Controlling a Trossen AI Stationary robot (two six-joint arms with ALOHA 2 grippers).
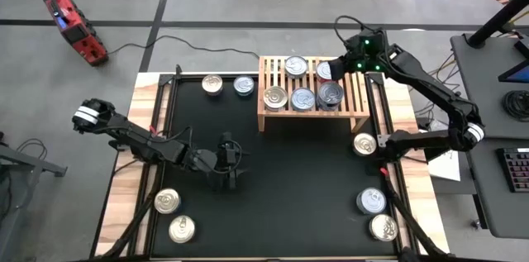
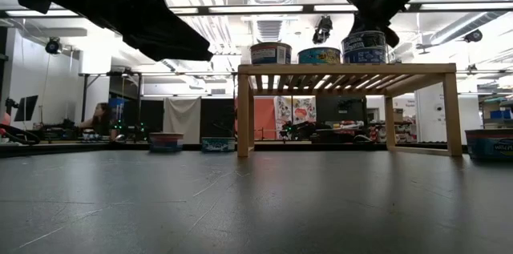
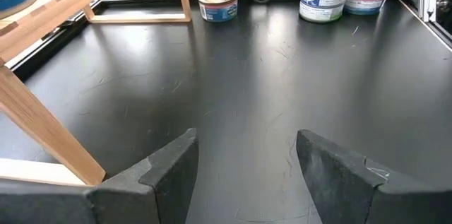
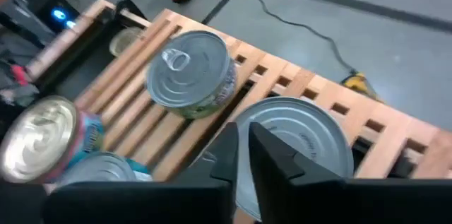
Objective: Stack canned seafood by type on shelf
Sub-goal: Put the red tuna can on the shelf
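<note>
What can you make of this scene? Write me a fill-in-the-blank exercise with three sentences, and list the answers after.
1. The right gripper hangs above the wooden ___, its fingers shut.
2. The left gripper has its fingers ___, with nothing between them.
3. The left gripper is over the black ___, away from the shelf.

Missing words: shelf; open; mat

Two dark jointed arms, white band on each, green lights by the right claw [image 1: 337,69]
</note>
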